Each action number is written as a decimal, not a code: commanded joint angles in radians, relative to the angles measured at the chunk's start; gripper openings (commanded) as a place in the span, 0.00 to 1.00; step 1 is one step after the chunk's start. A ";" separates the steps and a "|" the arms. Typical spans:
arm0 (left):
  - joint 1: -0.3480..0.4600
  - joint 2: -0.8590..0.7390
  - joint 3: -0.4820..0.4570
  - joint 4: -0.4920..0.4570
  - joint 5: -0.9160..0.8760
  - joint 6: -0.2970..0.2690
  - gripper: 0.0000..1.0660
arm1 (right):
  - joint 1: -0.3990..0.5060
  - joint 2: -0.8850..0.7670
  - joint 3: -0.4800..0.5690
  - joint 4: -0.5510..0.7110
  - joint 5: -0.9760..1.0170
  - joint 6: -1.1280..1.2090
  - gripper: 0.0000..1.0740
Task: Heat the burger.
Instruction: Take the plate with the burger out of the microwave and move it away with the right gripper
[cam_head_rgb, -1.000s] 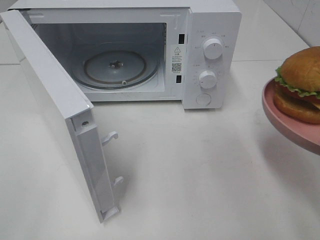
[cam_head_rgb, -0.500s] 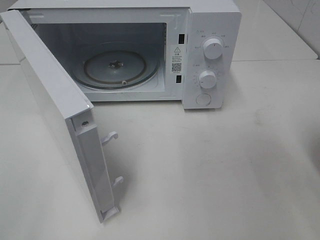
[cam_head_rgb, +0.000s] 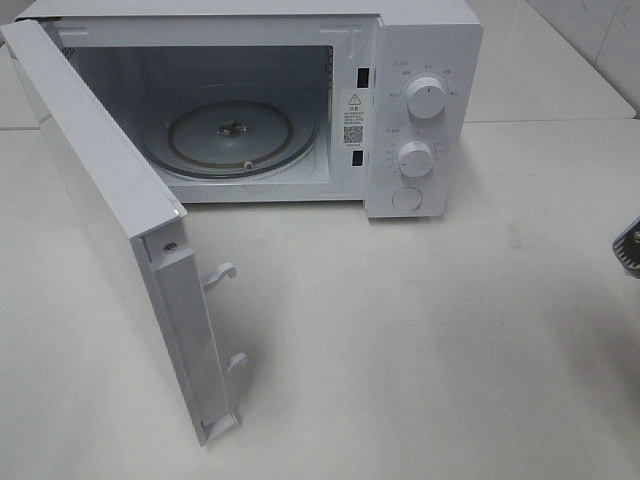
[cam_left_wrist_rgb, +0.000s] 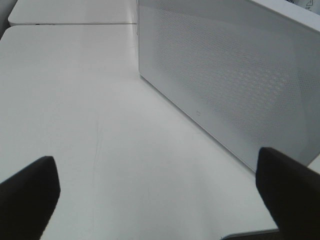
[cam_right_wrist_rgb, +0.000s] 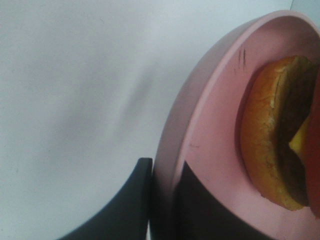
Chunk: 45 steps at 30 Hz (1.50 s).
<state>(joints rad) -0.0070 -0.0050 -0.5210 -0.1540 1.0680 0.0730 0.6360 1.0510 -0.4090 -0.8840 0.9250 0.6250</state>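
A white microwave (cam_head_rgb: 300, 100) stands at the back of the white bench (cam_head_rgb: 450, 340), its door (cam_head_rgb: 110, 220) swung wide open toward the front on the left side, with two white latch hooks (cam_head_rgb: 222, 275) sticking out of the door's free edge. Inside the microwave the round glass turntable (cam_head_rgb: 232, 138) lies bare. On the microwave's right-hand panel are two round knobs (cam_head_rgb: 427, 98), one above the other, with a round button (cam_head_rgb: 407, 198) just below them. The left gripper (cam_left_wrist_rgb: 160, 192) hangs over the bench just beside the outer, perforated face of the door, its jaws spread wide apart with nothing between them. The right gripper (cam_right_wrist_rgb: 162, 200) has its jaws clenched on the rim of a pink plate (cam_right_wrist_rgb: 210, 130), one dark finger on each side of the rim. The burger (cam_right_wrist_rgb: 280, 135) sits on that plate, its golden-brown bun and a bit of yellow cheese showing in the right wrist view. In the high view, plate and burger are out of sight; only a small grey piece of the right arm (cam_head_rgb: 629, 245) shows, well to the right of the microwave.
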 joint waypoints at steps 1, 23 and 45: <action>0.002 -0.017 -0.001 -0.004 -0.009 -0.007 0.94 | -0.004 0.087 -0.009 -0.099 0.011 0.186 0.04; 0.002 -0.017 -0.001 -0.004 -0.009 -0.007 0.94 | -0.004 0.543 -0.044 -0.258 0.004 0.800 0.05; 0.002 -0.017 -0.001 -0.004 -0.009 -0.007 0.94 | -0.004 0.788 -0.140 -0.289 -0.097 0.911 0.26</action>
<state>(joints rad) -0.0070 -0.0050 -0.5210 -0.1540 1.0680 0.0730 0.6360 1.8390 -0.5450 -1.1560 0.8230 1.5220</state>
